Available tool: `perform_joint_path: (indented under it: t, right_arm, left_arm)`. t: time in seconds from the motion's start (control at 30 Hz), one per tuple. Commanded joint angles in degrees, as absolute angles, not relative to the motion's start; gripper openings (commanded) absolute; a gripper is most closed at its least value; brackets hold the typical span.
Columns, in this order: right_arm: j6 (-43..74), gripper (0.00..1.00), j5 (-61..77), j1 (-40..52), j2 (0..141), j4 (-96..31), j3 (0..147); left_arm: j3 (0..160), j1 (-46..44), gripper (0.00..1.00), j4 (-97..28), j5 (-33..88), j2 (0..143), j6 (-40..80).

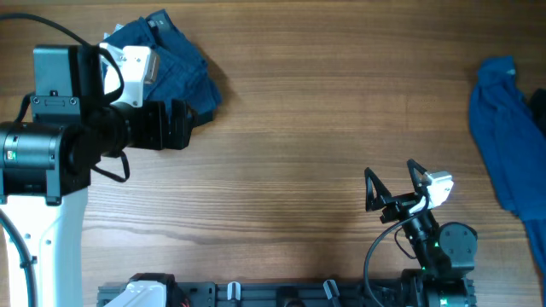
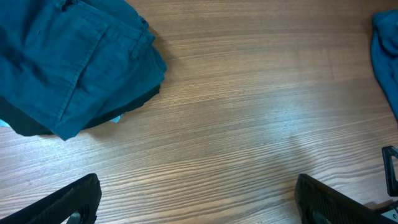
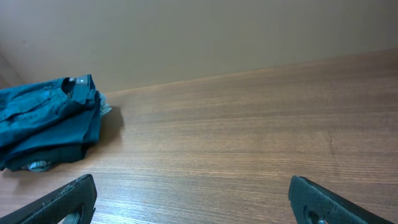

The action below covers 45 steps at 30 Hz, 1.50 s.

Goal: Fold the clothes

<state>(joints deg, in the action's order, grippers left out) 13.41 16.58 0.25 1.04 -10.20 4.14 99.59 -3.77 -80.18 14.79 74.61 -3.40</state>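
Observation:
A folded stack of dark blue clothes point(image 1: 183, 64) lies at the far left of the table, partly hidden under my left arm. It also shows in the left wrist view point(image 2: 68, 68) and in the right wrist view point(image 3: 50, 121). An unfolded blue garment point(image 1: 512, 145) lies crumpled at the right edge; its corner shows in the left wrist view point(image 2: 387, 56). My left gripper point(image 1: 181, 125) is open and empty, high over the near edge of the folded stack; it also shows in its own wrist view point(image 2: 199, 202). My right gripper point(image 1: 392, 186) is open and empty near the front, well left of the unfolded garment, and it shows in the right wrist view point(image 3: 193, 202).
The wooden table point(image 1: 324, 128) stretches between the two piles. The arm bases and a black rail point(image 1: 281, 294) run along the front edge. A plain wall point(image 3: 199, 31) stands behind the table's far edge.

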Motion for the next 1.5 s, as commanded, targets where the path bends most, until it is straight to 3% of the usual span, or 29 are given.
perform_joint_path:
  t: [0.0, 0.23, 0.4, 0.53, 0.8, 1.13, 1.47]
  right_arm:
    - [13.9, 1.0, 17.7, 0.5, 0.6, -9.8, 4.5]
    - [13.9, 1.0, 17.7, 0.5, 0.6, -9.8, 4.5]
    - [13.9, 1.0, 17.7, 0.5, 0.6, -9.8, 4.5]
    - [13.9, 1.0, 17.7, 0.5, 0.6, -9.8, 4.5]
    - [13.9, 1.0, 17.7, 0.5, 0.6, -9.8, 4.5]
    - [13.9, 1.0, 17.7, 0.5, 0.6, -9.8, 4.5]
    - [13.9, 1.0, 17.7, 0.5, 0.6, -9.8, 4.5]
  left_arm:
    - [99.4, -4.1, 1.0, -80.6, 14.0, 74.7, -4.1]
    - [99.3, -4.0, 1.0, -84.8, 8.0, 72.0, -6.1]
    - [95.6, -3.6, 1.0, -66.7, 9.8, 64.8, -6.0]
    - [84.4, -0.2, 1.0, -56.3, 12.4, 56.6, -6.0]
    - [46.3, 7.3, 1.0, -33.2, 18.1, 30.2, -6.0]
    - [16.7, 7.8, 1.0, -20.6, 18.0, 4.5, -6.0]
    - [3.2, 7.1, 1.0, -9.8, 18.0, 0.1, -5.5]
